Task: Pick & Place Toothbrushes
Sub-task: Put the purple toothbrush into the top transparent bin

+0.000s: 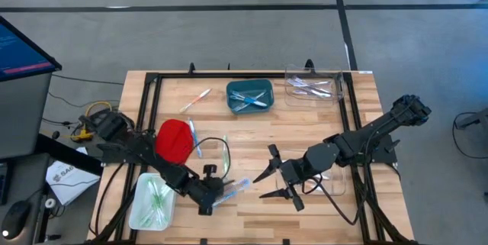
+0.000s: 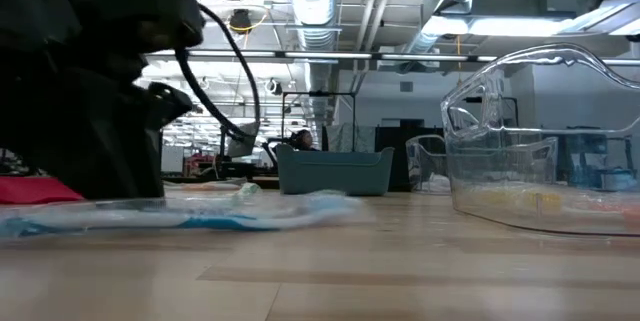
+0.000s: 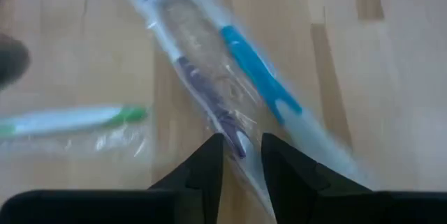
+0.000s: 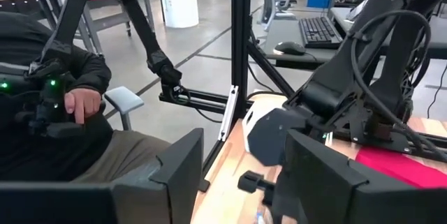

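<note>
Pale wooden planks make up the counter (image 1: 305, 207), framed by black rails, with grey concrete floor around it.

Near the front edge the left gripper (image 3: 242, 155) sits low over a wrapped toothbrush (image 3: 269, 88). Its jaws stand slightly apart, a narrow gap between two dark, wedge-shaped tips, and the crinkled clear wrapper runs into that gap (whether the tips actually pinch the film I cannot tell). Inside the wrapper lies a purple-and-white handle, flat on the wood. Beside it lies a green-handled toothbrush (image 3: 77, 119), also in shiny film.

The right gripper (image 1: 280, 175) hovers above the counter's middle-right, its jaws spread wide and holding nothing.

A smooth teal tub (image 1: 249, 96) toward the back holds a few brushes, and a clear, rigid box (image 1: 313, 86) next to it holds several more. A pale, translucent tray (image 1: 151, 201) at the front left contains green ones. An orange-and-white toothbrush (image 1: 195, 100) lies loose on the planks, left of the teal tub. A red, rounded piece (image 1: 174, 140) sits beside the left arm.

In the right wrist view, a seated person's hand (image 4: 82, 103) rests on a dark control handle beyond the counter.
</note>
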Available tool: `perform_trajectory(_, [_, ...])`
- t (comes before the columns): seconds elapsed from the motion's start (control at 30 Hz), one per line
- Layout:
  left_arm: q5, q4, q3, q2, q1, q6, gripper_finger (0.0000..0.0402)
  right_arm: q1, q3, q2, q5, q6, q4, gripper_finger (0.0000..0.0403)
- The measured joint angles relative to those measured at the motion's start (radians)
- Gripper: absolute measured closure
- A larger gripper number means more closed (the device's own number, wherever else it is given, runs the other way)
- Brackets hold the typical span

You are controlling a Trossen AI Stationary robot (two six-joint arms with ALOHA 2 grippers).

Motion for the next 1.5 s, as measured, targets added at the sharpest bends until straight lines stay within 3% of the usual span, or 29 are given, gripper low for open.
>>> perform_trajectory(0.3, [-0.001, 0.011, 0.045, 0.067, 0.009, -0.009, 0.0309, 0.0, 0.0, 0.006, 0.0, 0.0, 0.008, 0.0207])
perform_trajectory(0.53, [0.102, -0.007, 0.044, 0.075, 0.05, -0.054, 0.0313, 0.0, 0.0, 0.005, 0.0, 0.0, 0.006, 0.0208])
perform_trajectory(0.73, [0.115, -0.029, 0.046, 0.091, 0.06, -0.057, 0.0376, 0.0, 0.0, 0.005, 0.0, 0.0, 0.007, 0.0209])
perform_trajectory(0.83, [0.106, -0.037, 0.044, 0.079, 0.055, -0.057, 0.0386, 0.0, 0.0, 0.005, 0.0, 0.0, 0.007, 0.0207])
perform_trajectory(1.23, [-0.141, -0.161, 0.035, -0.146, -0.012, -0.023, 0.0386, -0.001, 0.0, 0.004, 0.0, -0.013, 0.004, 0.0208])
perform_trajectory(1.5, [-0.285, -0.162, 0.036, -0.294, -0.066, -0.009, 0.0386, 0.0, 0.0, 0.004, 0.0, -0.05, 0.009, 0.0208])
